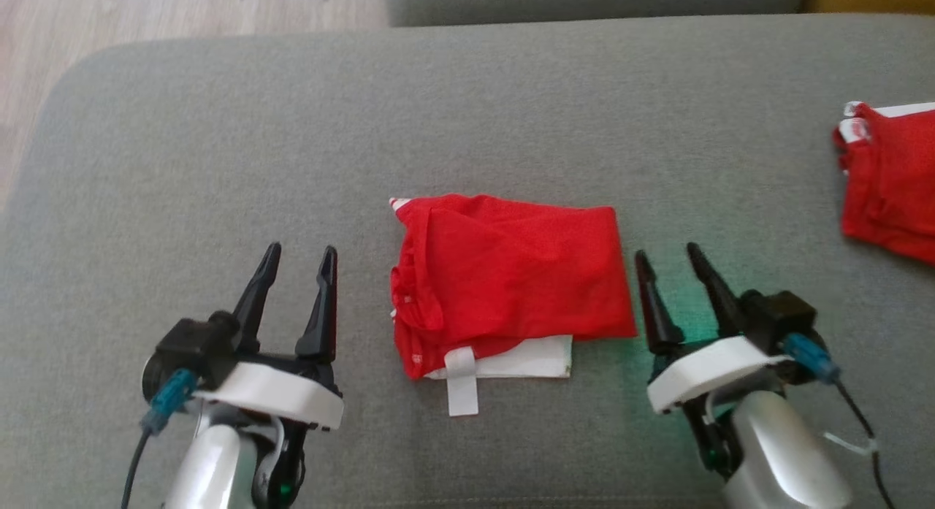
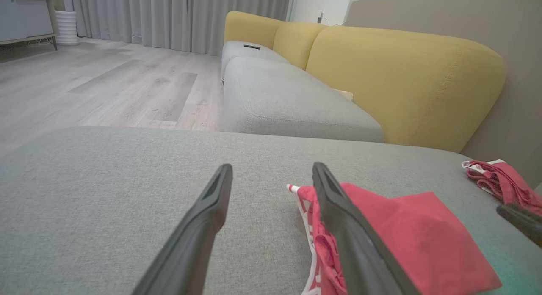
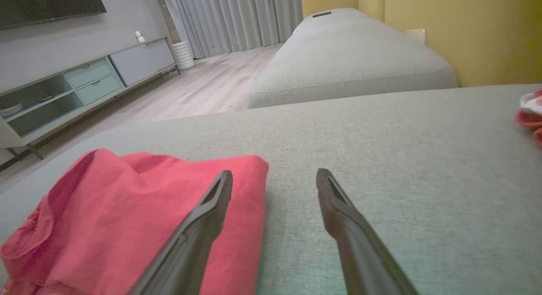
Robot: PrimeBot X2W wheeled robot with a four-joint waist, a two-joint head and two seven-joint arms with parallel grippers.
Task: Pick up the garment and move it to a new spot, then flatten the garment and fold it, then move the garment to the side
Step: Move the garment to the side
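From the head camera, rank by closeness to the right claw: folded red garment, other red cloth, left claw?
1. Folded red garment, just left of the right gripper.
2. Other red cloth, far right edge.
3. Left gripper, beyond the garment.

The garment [image 1: 511, 275] is red (its trim white), the cushion [image 1: 219, 166] grey, the backrest [image 2: 402, 75] yellow.

Bare grey cushion [image 1: 219, 129] all round folded garment [image 1: 511, 275]; second garment [image 1: 887, 180] far right
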